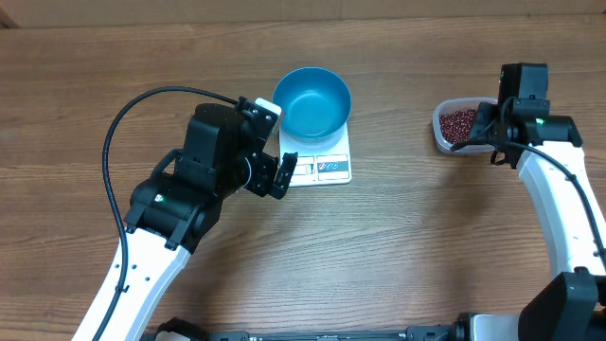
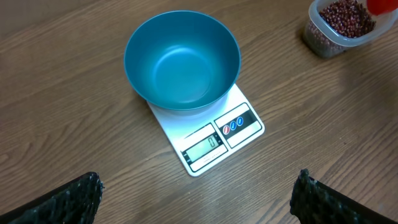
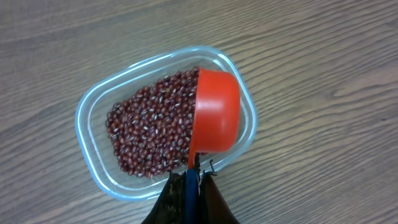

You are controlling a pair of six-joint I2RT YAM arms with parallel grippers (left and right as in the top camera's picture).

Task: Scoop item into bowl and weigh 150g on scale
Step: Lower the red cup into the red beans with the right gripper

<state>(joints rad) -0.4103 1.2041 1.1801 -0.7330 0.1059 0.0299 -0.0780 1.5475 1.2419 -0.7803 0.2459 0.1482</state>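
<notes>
Left tool: nearest the lens in the left wrist view, its two dark, ribbed fingers spread wide at 7 and 5 o'clock. It grips nothing and hangs above the wood-grain table.

Blue bowl: round, smooth-walled and plastic-looking, standing empty on the back half of the scale. The scale is a flat white rectangle. Its display and three small round marks lie clear of the bowl at 5 o'clock, and the display appears to read zero.

Clear tub: a rounded rectangle with thin transparent walls, well apart from the scale at 3 o'clock in the overhead view. It holds the beans, small, glossy and maroon, heaped towards its 9 o'clock side.

Right tool: fingers pressed together on the thin handle of the red scoop. The scoop's long axis runs from the handle at 6 o'clock to the cup at 12 o'clock. The cup sits inside the tub at the heap's 3 o'clock edge. Whether it carries beans cannot be told.

Judgement: the right arm is the nearer to the beans. Its load must travel towards 9 o'clock across open table to the bowl. No beans have reached the bowl yet.
</notes>
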